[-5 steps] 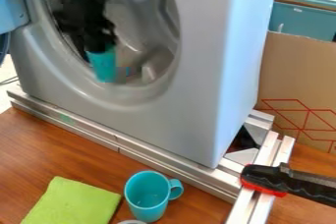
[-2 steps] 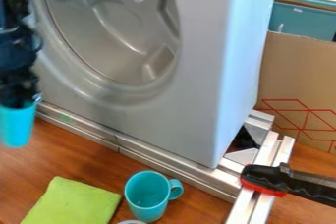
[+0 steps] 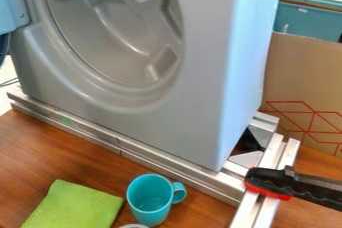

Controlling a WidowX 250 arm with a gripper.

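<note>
The turquoise mug [image 3: 149, 216] stood upright on the table [image 3: 83, 159] beside the green cloth [image 3: 73, 208] — likely light, stiff and slick, best pinched by its rim or handle [image 3: 183, 192] — and whether the gripper was clenched I couldn't tell.

Turquoise mug [image 3: 148, 211], plain lime-green cloth [image 3: 72, 208].

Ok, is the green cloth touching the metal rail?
No, a strip of wooden tabletop shows between the green cloth and the metal rail.
</note>
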